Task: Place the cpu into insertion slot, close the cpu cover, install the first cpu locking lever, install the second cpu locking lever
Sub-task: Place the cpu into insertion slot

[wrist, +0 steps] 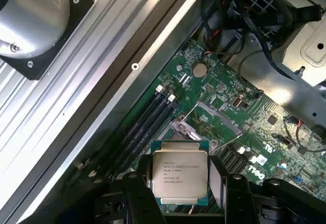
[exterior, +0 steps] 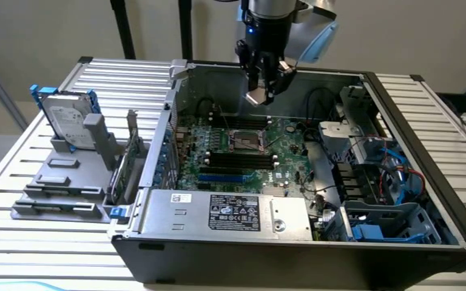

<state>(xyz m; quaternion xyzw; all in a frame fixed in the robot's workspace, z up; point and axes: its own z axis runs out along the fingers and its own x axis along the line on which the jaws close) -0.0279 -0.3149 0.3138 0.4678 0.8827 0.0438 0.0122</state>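
Observation:
My gripper (exterior: 262, 91) hangs inside the open computer case, above the green motherboard (exterior: 286, 151). In the wrist view its two black fingers (wrist: 133, 196) are shut on the sides of the cpu (wrist: 180, 175), a flat square chip with a pale metal top and printed text. The chip shows as a pale square at the fingertips (exterior: 259, 97) in the exterior view. The insertion slot (exterior: 247, 140) lies below and slightly nearer the camera, dark in the centre with a shiny rim. The cpu cover (wrist: 213, 116), a thin silvery frame, stands swung open beside the slot.
Black memory slots (exterior: 237, 160) and a blue card slot (exterior: 221, 178) lie just in front of the socket. A power supply (exterior: 229, 212) fills the case's near side, with drive cages and blue cables (exterior: 395, 167) at the exterior view's right. A hard drive (exterior: 65, 121) stands on a grey rack outside.

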